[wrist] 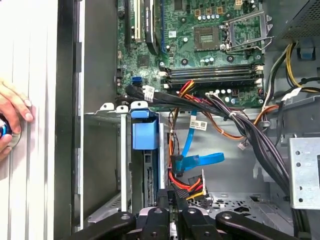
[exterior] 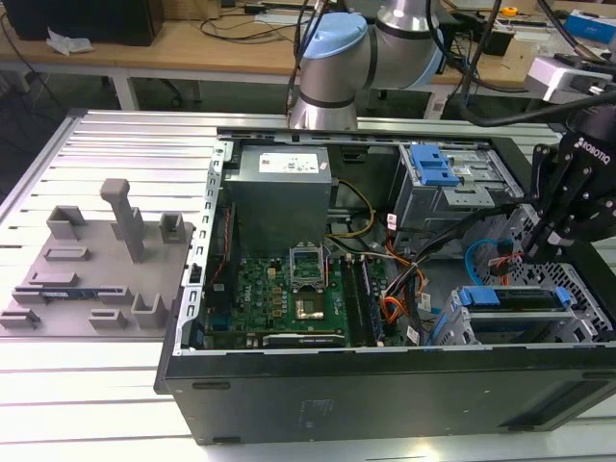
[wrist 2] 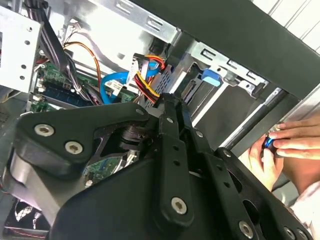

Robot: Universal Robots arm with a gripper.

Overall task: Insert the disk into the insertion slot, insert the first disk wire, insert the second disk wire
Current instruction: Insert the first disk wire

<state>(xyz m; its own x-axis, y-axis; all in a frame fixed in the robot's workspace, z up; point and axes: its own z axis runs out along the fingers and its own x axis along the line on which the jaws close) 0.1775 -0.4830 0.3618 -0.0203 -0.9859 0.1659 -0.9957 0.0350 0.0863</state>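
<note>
Claw [exterior: 534, 245]: seen low inside the open computer case [exterior: 385, 385], at the exterior view's right, just above the drive bay. In both wrist views its two fingers [wrist: 168, 200] are drawn almost together, with only a thin gap left between them. The small dark plug of the first disk wire [wrist: 186, 184], an orange-red bundle, is pinched at the tips; the bundle [wrist 2: 150, 86] is seen fanning away from the fingertips [wrist 2: 169, 102].

Disk [exterior: 515, 296]: noted lying flat inside the insertion slot [exterior: 460, 329], its blue carrier bracket [wrist: 145, 135] flush with the cage mouth. The claw is held at the disk's rear edge.

Second disk wire [wrist: 202, 160]: the light-blue cable is looped just beside the claw and the orange-red bundle. It [exterior: 474, 258] is seen curving up behind the cage. Whether its plug is seated cannot be told.

Elsewhere in the case: motherboard [exterior: 279, 289], grey power-supply box [exterior: 279, 192], and a taller cage with a blue latch [exterior: 433, 164].

Outside the case: a person's hand [wrist: 12, 117] is rested on the slotted table [exterior: 96, 385], with a small blue item under the fingers [wrist 2: 292, 145]. A grey fixture tray [exterior: 87, 269] is set at the exterior view's left.
</note>
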